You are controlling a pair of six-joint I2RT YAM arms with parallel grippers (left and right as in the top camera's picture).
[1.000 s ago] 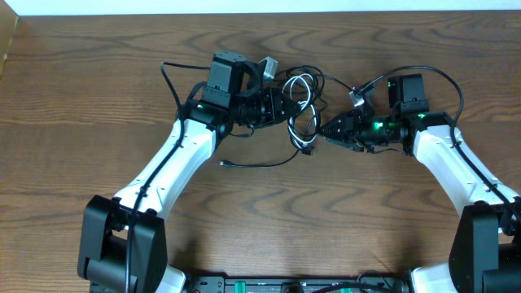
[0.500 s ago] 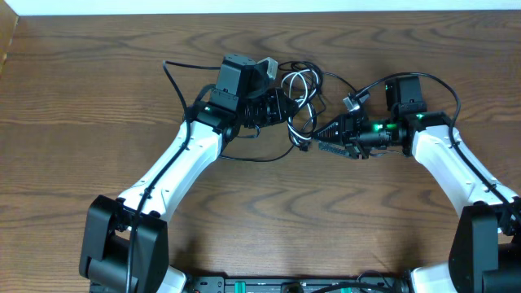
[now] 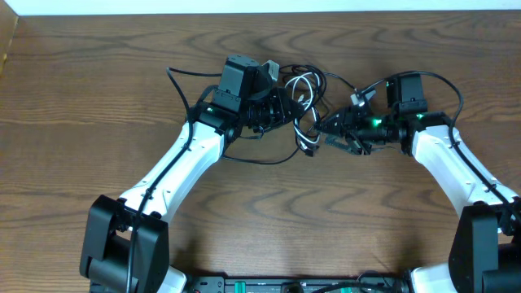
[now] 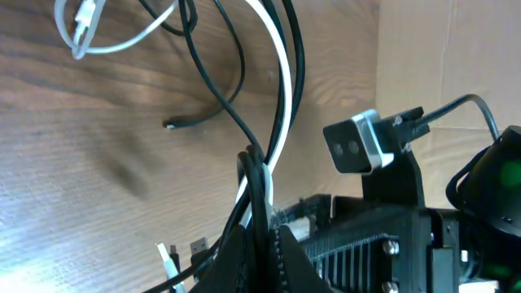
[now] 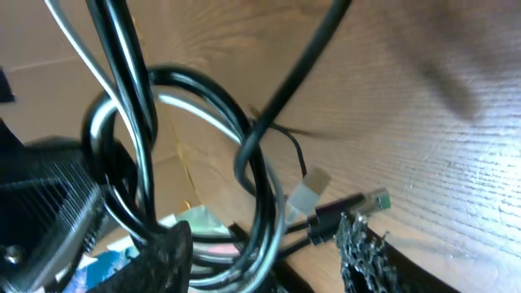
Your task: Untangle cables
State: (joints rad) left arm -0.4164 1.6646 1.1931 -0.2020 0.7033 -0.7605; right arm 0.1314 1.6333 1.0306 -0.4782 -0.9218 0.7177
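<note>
Wood-grain table (image 3: pixel 98 81) carries the cables (image 3: pixel 303 83). Left gripper (image 4: pixel 259 238) pinches white and black strands; right gripper (image 5: pixel 264 244) gapes, loops between its fingers.

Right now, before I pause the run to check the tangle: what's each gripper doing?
Left gripper: closed on the thin black and white cables.
Right gripper: open, with the cables looped between its fingers.

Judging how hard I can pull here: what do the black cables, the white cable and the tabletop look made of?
Black cables: smooth glossy jacket, likely plastic or rubber, by its light streaks. White cable: similar smooth jacket, slight sheen. Tabletop: wood or wood-look laminate, brown grain showing.
</note>
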